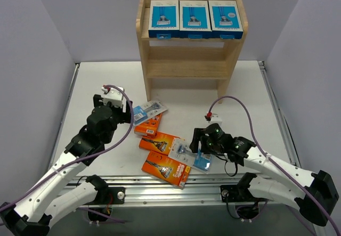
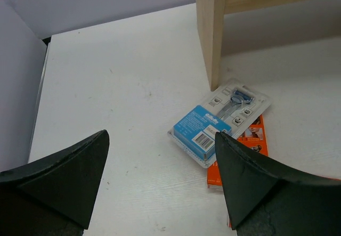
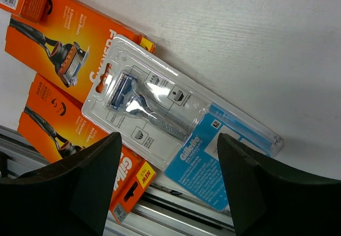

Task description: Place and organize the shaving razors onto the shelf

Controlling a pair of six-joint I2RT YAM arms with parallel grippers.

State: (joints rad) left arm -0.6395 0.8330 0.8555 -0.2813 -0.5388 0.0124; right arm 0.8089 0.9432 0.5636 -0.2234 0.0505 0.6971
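Observation:
The wooden shelf (image 1: 189, 60) stands at the back with three blue-and-white razor boxes (image 1: 194, 18) side by side on its top tier. Loose razors lie in front of it. A clear blister card (image 1: 149, 110) rests on an orange box (image 1: 148, 124). My left gripper (image 1: 129, 113) is open just left of that card (image 2: 218, 121), with bare table between its fingers. Two more orange boxes (image 1: 160, 141) (image 1: 166, 168) lie nearer the front. My right gripper (image 1: 198, 141) hovers open over a second blister card (image 3: 160, 108), which leans on an orange box (image 3: 58, 49).
The shelf's left side panel (image 2: 210, 33) stands right behind the left card. A metal rail (image 1: 170, 185) runs along the table's near edge, close under the right card. Grey walls close in both sides. The two lower shelf tiers (image 1: 186, 68) hold nothing.

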